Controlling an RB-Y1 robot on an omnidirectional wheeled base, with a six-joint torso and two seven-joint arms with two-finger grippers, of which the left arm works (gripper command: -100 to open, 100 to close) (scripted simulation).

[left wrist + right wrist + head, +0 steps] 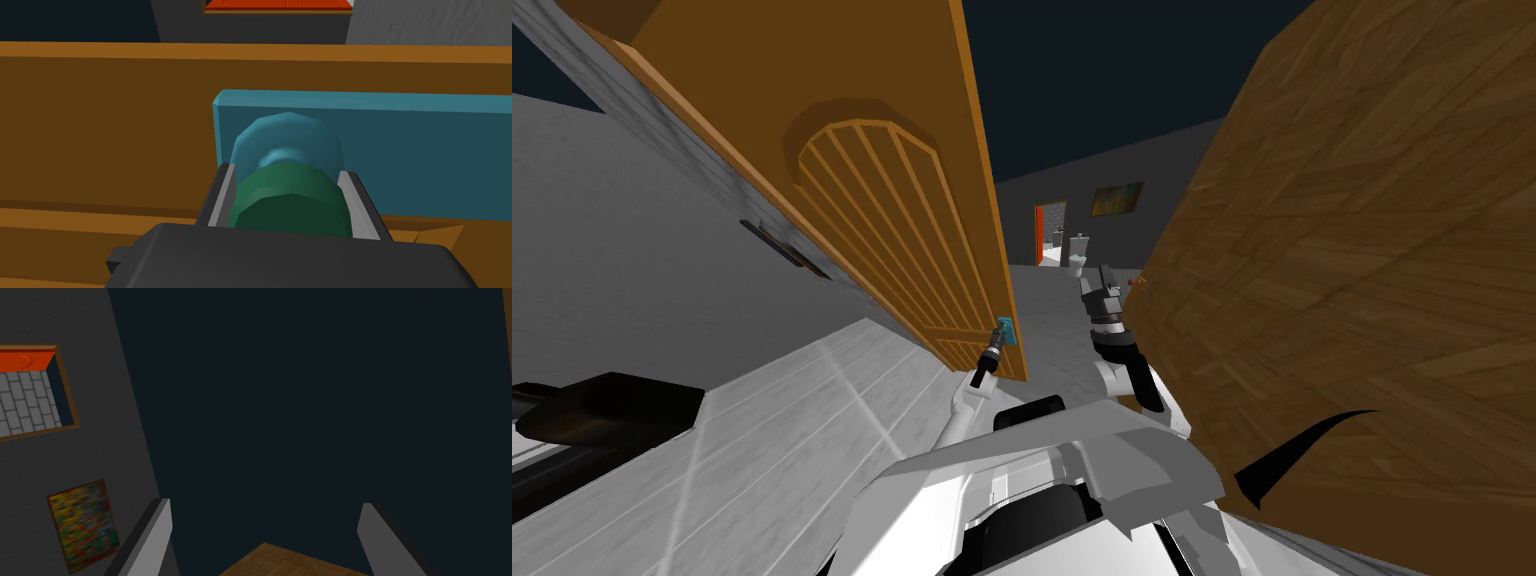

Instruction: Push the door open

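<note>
An orange-brown panelled door (892, 200) stands partly open on my left, its free edge toward the gap ahead. A teal plate (1006, 330) near that edge carries a knob. In the left wrist view the plate (400, 150) is close up, and my left gripper (290, 195) is shut on the dark green knob (292, 197), fingers (222, 197) pressing its sides. In the head view the left gripper (992, 352) meets the door at the plate. My right gripper (1102, 290) is raised in the gap beside the wooden surface, and in its wrist view it (265, 538) stands open with nothing between its fingers.
A large brown wooden surface (1362, 280) rises close on my right. A grey wall (632, 230) runs along the left, with a dark object (602, 405) low beside it. Through the gap lies a grey floor, a far grey wall and an orange-framed doorway (1049, 232).
</note>
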